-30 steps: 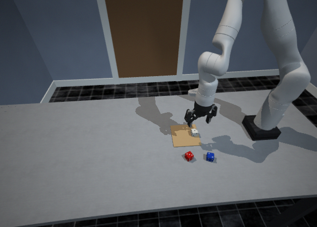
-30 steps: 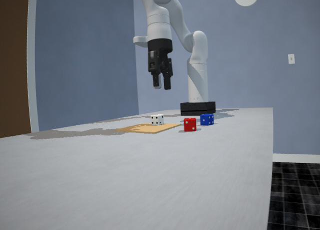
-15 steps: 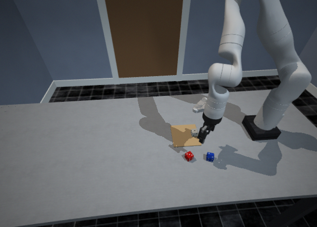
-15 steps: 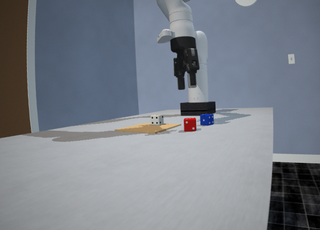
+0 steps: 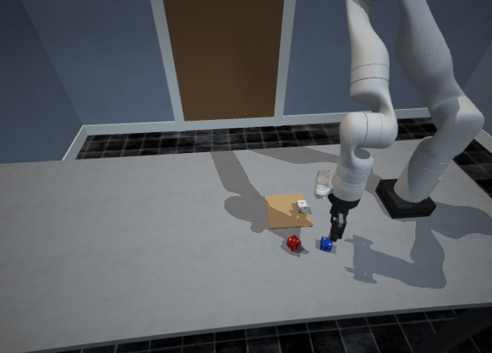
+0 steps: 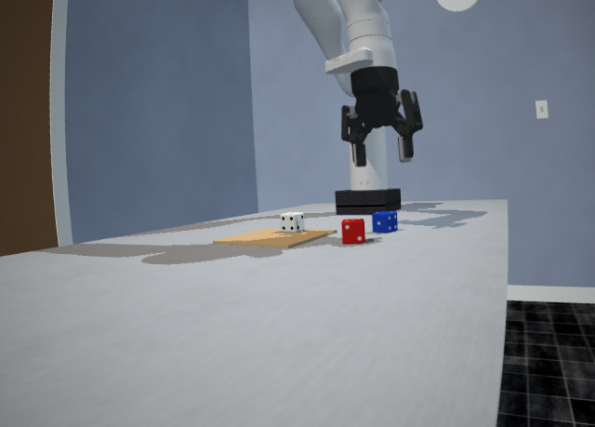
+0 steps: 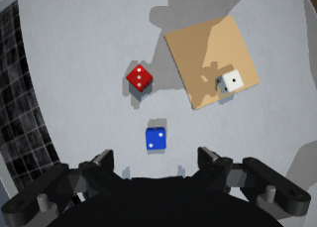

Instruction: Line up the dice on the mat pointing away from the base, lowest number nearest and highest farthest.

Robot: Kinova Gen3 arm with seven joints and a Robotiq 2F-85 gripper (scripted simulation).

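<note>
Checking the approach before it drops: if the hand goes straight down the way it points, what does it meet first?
Probably the blue die, just ahead of the open hand; possibly bare table beside it.

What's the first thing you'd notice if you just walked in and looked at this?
The big white robot arm bends down over the grey table, with its black claw wide open and holding nothing, hanging above the blue die. Next come the bright dice: a red die beside the blue one on the table, and a white die sitting on the tan mat.
</note>
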